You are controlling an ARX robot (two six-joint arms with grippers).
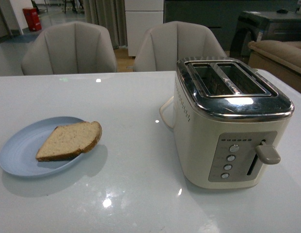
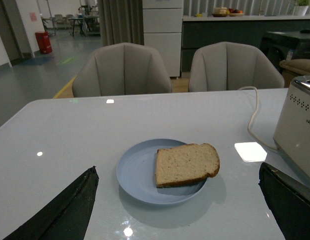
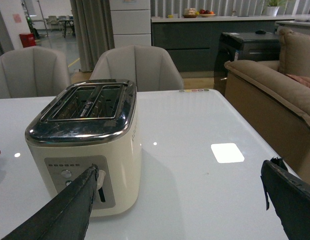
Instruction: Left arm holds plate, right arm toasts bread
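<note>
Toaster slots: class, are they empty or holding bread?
Empty. Both toaster slots show only bare metal inside; the bread slice lies on the plate.

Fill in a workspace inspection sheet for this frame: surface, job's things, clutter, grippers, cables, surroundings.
Surface: glossy white table, lamp reflections, no spills seen.
Job's things: slice of light-brown wholemeal bread lies on the round pale-blue plate, its rounded end overhanging the rim toward the toaster. Cream two-slot toaster with chrome top has both slots empty and its lever near the top of its track.
Clutter: nothing seen.
Grippers: left arm's black gripper, jaws wide apart, empty, facing the plate. Right arm's black gripper, jaws wide apart, empty, facing the toaster.
Cables: cream toaster cord looped on the table behind the toaster.
Surroundings: two pale-grey padded chairs behind the table; tan sofa off to the right.
</note>
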